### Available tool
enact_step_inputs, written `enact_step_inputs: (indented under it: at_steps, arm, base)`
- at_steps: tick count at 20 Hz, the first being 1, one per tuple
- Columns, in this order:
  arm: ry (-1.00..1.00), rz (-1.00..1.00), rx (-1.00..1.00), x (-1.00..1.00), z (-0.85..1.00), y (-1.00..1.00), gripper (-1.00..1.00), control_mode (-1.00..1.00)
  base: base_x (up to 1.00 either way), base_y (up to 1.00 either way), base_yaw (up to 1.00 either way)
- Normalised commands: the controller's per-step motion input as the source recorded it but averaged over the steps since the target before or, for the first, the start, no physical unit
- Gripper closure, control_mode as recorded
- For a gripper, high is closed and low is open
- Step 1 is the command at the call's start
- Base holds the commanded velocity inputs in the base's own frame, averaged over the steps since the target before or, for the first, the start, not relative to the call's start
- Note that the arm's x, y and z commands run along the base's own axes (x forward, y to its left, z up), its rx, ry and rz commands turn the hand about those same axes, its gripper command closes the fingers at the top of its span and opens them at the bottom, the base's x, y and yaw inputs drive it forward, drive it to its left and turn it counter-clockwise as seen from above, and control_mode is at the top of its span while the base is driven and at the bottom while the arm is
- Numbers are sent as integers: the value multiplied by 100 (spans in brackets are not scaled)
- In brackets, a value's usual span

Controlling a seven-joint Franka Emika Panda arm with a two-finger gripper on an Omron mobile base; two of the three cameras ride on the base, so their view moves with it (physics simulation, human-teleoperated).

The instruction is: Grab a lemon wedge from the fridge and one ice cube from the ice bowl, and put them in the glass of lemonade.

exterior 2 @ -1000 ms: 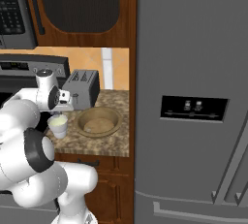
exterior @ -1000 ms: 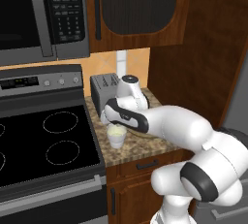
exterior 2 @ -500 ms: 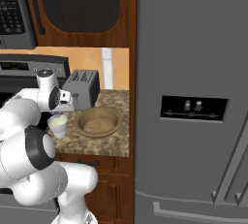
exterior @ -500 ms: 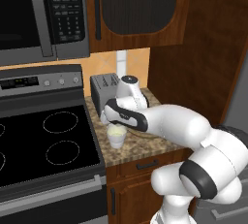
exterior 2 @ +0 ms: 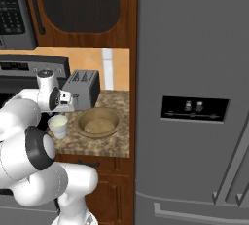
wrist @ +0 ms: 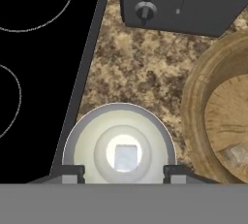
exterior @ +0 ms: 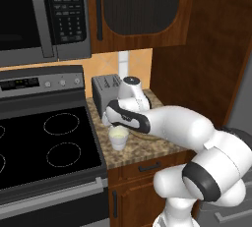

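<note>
counter: speckled brown granite counter [exterior: 142,145], pretty narrow strip beside the stove
stove: black glass cooktop [exterior: 44,147] with ring outlines, grey control panel [exterior: 42,81] behind it
microwave: dark microwave [exterior: 44,14] mounted over the stove
cabinets: dark reddish wood upper cabinet [exterior 2: 82,9], and a drawer [exterior: 147,167] under the counter
backsplash: orangey tan wall [exterior 2: 114,63], looks like tile, hard to say
toaster: dark grey toaster [exterior 2: 83,88] at the back

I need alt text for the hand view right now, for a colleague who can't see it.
Looking straight down into the glass of lemonade, a pale square ice cube lies at its centre, between the open gripper tips. The ice bowl is on the right, the toaster above, the black stovetop left.
</note>
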Motion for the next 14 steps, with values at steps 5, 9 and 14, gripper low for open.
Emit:
enact_step_inputs:
  at_steps: [5, 9, 14]
  arm:
    - [0, 0, 0, 0, 0, 0, -100, -100]
    - [-1, 0, 0, 0, 9, 0, -100, -100]
    - [-7, 0, 3, -5, 28, 0, -100, -100]
  base:
    - [0, 0, 0]
    - [0, 0, 0]
    - [0, 0, 0]
